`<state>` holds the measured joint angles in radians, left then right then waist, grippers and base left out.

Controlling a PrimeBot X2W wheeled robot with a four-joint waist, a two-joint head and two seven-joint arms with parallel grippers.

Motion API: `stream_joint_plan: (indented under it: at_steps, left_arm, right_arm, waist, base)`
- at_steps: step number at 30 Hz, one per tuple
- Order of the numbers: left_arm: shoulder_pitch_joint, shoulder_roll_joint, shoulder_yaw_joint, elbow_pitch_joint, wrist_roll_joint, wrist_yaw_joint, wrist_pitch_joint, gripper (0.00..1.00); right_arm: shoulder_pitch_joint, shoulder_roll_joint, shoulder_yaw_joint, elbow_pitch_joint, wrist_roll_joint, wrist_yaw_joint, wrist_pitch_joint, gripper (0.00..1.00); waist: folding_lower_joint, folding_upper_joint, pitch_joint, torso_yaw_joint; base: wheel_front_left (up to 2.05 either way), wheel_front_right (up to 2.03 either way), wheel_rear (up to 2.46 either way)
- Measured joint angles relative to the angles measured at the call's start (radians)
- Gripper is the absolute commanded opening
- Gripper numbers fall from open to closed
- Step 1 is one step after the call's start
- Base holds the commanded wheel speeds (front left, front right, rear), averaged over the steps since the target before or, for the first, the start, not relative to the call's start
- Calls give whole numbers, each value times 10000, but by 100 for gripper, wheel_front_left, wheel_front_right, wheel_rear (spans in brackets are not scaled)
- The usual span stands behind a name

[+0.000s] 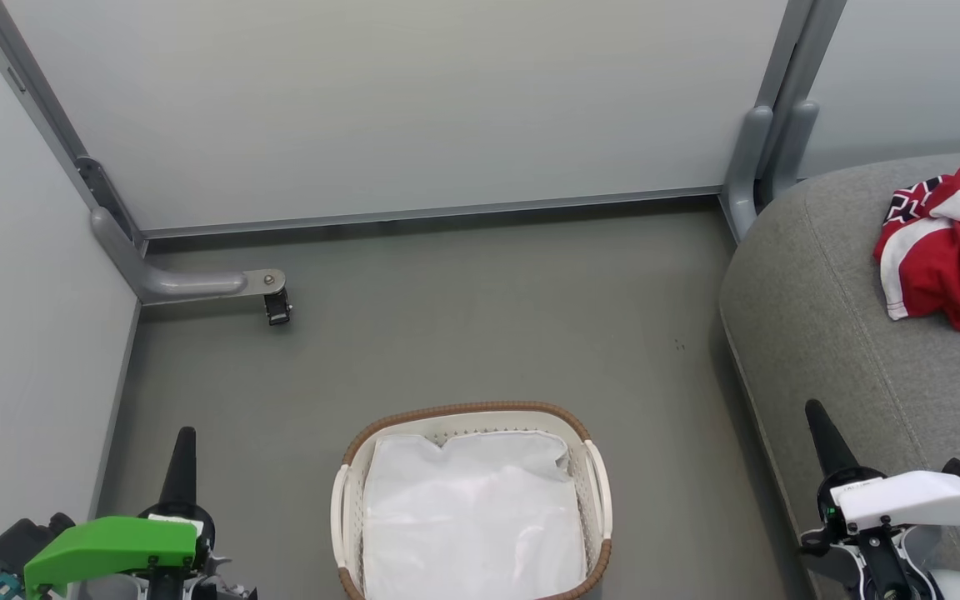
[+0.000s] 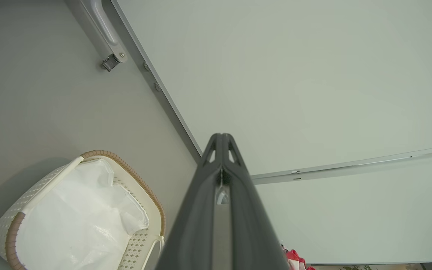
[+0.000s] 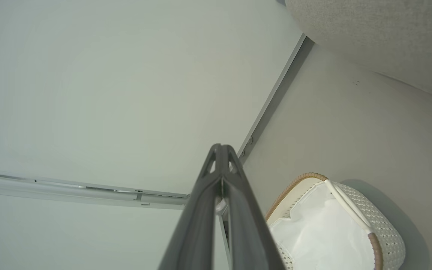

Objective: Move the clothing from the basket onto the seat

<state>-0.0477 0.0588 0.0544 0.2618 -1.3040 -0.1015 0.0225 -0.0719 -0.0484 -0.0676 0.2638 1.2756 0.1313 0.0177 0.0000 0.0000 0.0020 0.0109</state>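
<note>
- The clothing (image 1: 959, 250), at 3 o'clock in the head view, runs off the right edge; its markings are unreadable.
- The basket (image 1: 463, 410), at 6 o'clock, is cut by the bottom edge; a white sheet (image 1: 472, 517) hides its floor.

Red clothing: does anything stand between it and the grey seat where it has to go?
Nothing visible does. The red, white-striped basketball clothing already lies on the large grey fabric seat. The white perforated plastic basket with its brown woven rim holds a plain white sheet.
</note>
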Motion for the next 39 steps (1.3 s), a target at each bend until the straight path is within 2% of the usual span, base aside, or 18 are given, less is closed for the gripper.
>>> stream_joint_plan:
  at_steps: [39]
  left_arm:
    - [-461, -73, 504, -128, -2635, -224, 796, 0]
  right_arm:
    - [-252, -13, -366, -150, 2901, -2, 802, 0]
  waist:
    - [0, 0, 10, -92]
  base:
    - [0, 0, 0]
